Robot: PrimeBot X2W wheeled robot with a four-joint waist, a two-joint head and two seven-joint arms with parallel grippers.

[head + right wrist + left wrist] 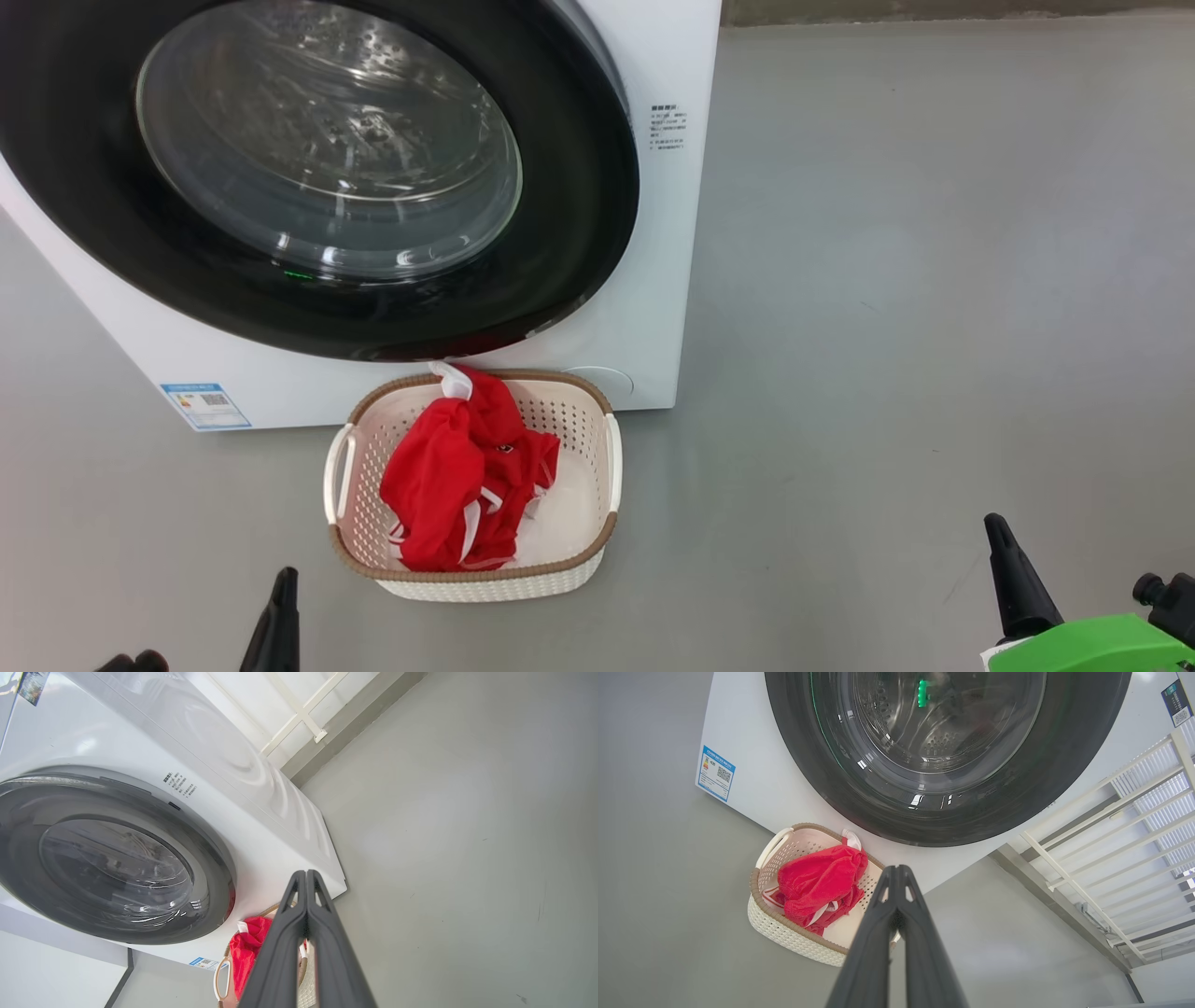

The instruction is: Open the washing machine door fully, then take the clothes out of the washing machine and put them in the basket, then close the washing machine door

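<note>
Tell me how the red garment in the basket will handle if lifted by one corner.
The red garment lies crumpled in soft folds, so it would probably hang limp and unfold rather than keep its shape. Its fabric looks thin, so it is likely light. Its white-trimmed end rests at the back rim of the basket, so it might catch there when pulled.

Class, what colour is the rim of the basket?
Brown, with a woven look, on the cream basket; clearest in the head view.
</note>
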